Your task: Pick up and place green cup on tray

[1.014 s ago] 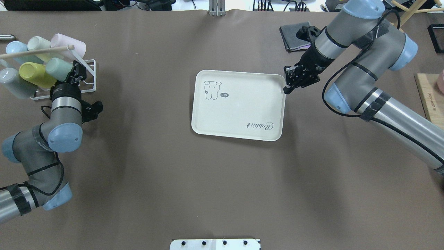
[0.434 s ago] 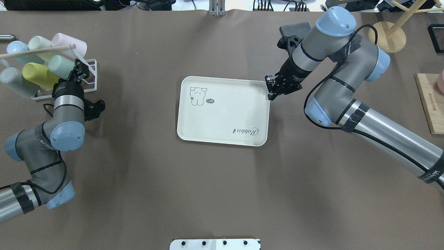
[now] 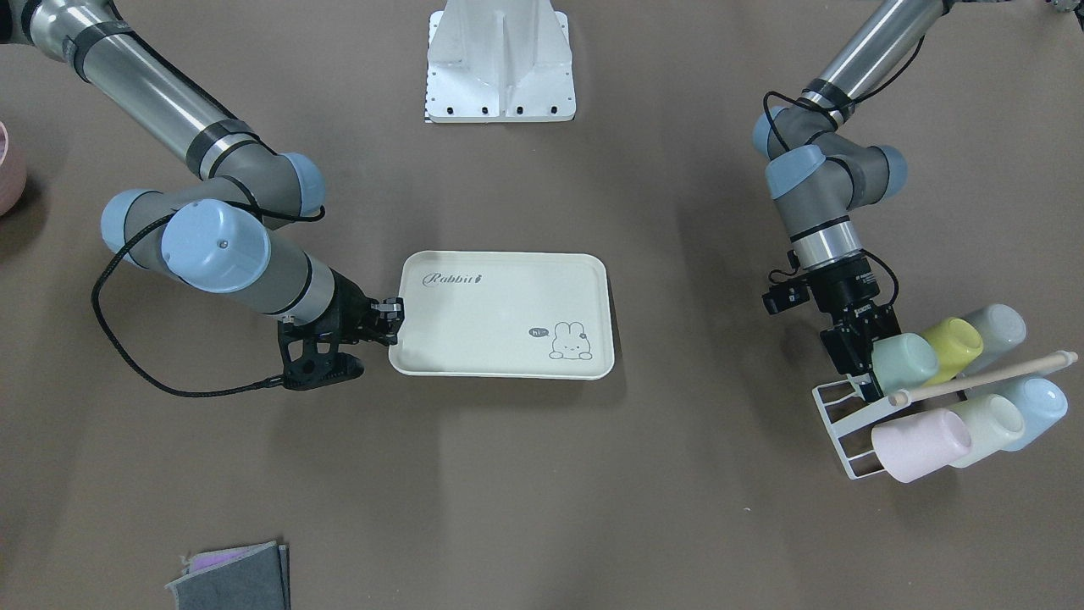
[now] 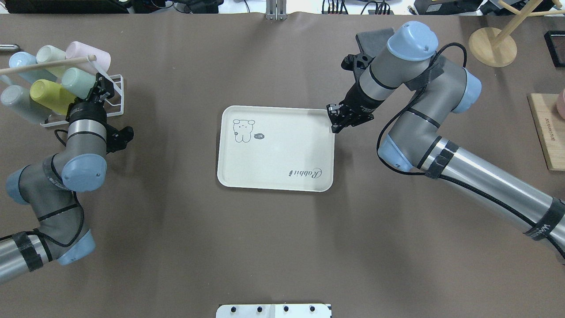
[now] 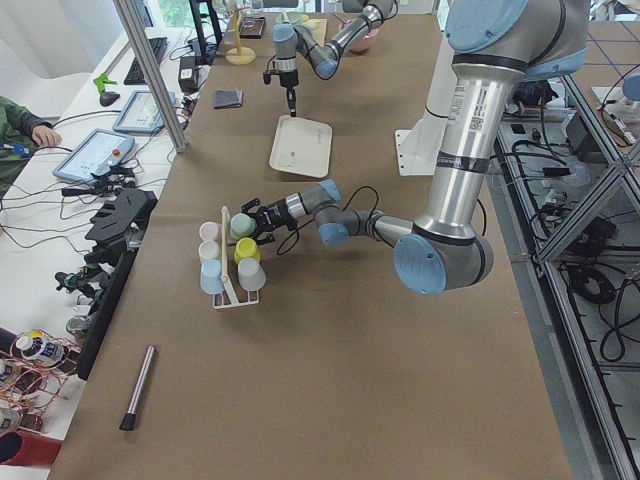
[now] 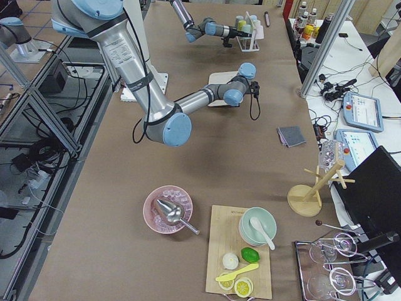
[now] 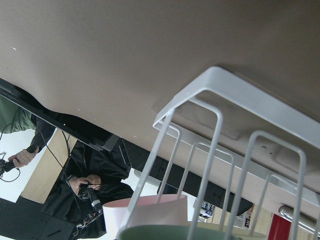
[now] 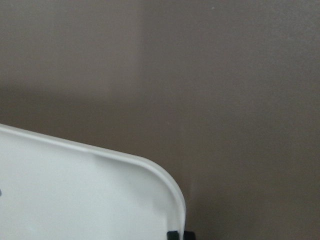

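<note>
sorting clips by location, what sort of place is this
Most likely a robotics lab: a left arm and a right arm work at a brown covered table, aluminium framing stands beside it, and a side desk holds teach pendants.

Your right arm (image 4: 481,179) stretches over the desk with its elbow folded high and its wrist angled down. Your right hand (image 4: 334,124) is pinched on the far right corner of the tray (image 4: 273,174). Your left arm (image 4: 81,137) is doubled back, with the left hand (image 4: 99,89) right against the green cup (image 4: 78,82); its grip can't be judged.
</note>
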You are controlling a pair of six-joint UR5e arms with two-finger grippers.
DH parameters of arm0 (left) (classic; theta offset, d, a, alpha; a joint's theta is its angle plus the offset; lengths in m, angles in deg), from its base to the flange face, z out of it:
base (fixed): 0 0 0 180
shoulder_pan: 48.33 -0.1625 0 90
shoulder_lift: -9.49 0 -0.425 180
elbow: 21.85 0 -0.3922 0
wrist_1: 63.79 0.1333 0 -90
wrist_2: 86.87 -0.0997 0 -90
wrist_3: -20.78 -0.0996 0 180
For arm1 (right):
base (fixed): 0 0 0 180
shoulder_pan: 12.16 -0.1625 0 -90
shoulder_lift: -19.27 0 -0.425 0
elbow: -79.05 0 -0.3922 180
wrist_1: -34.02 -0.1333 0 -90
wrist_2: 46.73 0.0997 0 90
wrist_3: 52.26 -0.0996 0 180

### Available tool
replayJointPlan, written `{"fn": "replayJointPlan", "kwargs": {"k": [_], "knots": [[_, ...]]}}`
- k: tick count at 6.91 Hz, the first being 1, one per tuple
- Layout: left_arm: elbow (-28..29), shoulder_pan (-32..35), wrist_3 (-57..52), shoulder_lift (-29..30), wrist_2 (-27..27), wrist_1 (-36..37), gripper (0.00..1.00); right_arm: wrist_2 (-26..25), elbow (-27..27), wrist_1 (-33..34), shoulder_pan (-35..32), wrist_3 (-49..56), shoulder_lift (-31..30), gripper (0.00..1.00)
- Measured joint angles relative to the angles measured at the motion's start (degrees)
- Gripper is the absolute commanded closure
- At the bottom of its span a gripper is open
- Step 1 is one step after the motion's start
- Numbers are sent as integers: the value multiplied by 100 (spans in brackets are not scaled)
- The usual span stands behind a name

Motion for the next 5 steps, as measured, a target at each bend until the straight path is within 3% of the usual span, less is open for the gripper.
{"fn": "replayJointPlan", "kwargs": {"k": [1,2,3,4,5], "knots": [[-17,1,-49,-31,-134,-30,32,-127,-24,-104,81,36,-3,100],[-39,4,-174,-53,-202,-108,32,-227,-89,-228,130,76,-10,90],[-58,6,-438,-64,-227,-311,32,-290,-176,-391,160,90,-19,16],[-64,6,-698,-80,-235,-538,32,-323,-222,-516,169,73,-25,0],[-70,7,-839,-113,-240,-658,32,-322,-177,-549,132,36,-37,0]]}}
